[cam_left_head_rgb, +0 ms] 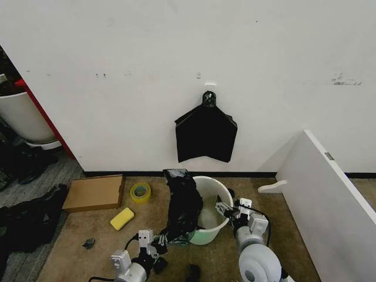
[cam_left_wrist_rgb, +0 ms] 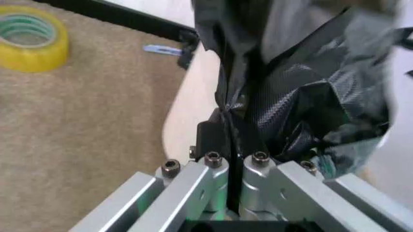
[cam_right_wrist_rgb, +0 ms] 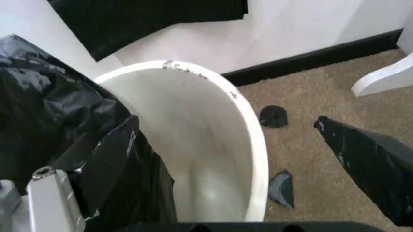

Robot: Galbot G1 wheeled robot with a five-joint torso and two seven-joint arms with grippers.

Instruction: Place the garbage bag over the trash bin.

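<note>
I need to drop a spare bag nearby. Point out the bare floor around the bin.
Bare carpet lies between the trash bin and the white board, and in front of the cardboard box. The bin's left is crowded: garbage bag, tape roll, yellow sponge.

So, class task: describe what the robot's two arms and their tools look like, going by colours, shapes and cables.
Both arms are silver-grey metal with rounded joint housings. The left tool has flat brushed-aluminium finger bars fixed with dark hex-socket bolts, plus a white block and a black cable. The right tool sits on a bigger grey domed joint, with white blocks and looping black cables. In its wrist view, one finger looks black and wedge-shaped.
</note>
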